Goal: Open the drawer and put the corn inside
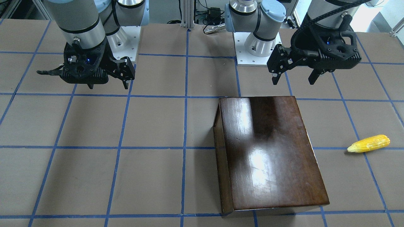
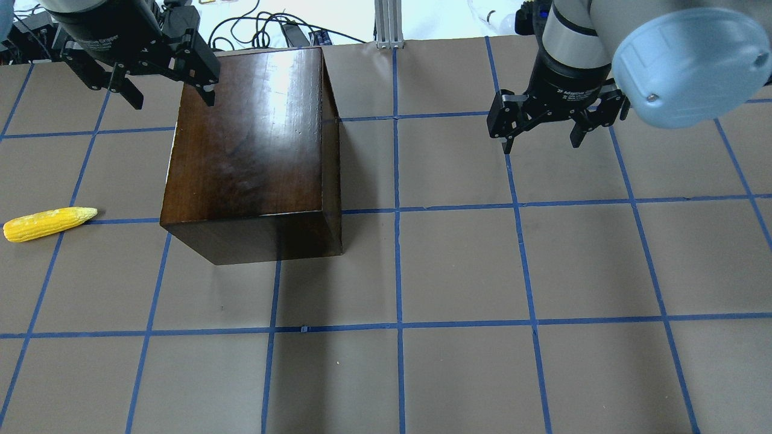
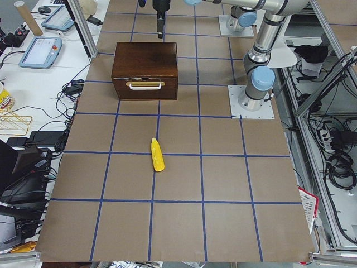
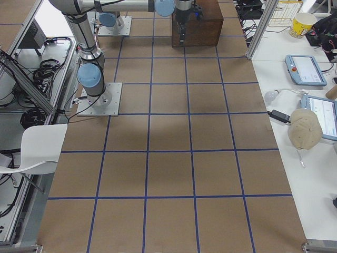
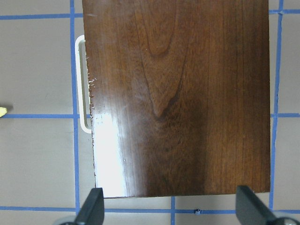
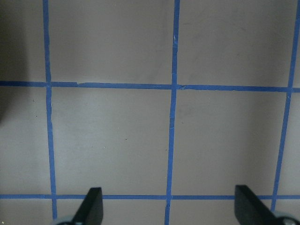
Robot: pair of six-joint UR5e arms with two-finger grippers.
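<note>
The glossy dark-brown cabinet stands left of the table's middle, and also shows in the front view. Its drawer is shut; the front panel with a white handle faces my left side, and the handle shows in the left wrist view. The yellow corn lies on the table left of the cabinet, apart from it. My left gripper is open and empty, high over the cabinet's edge. My right gripper is open and empty above bare table.
Brown table cover with a grid of blue tape. The arms' white base plates sit at the robot's edge. Side benches with tablets and cables run along the far side.
</note>
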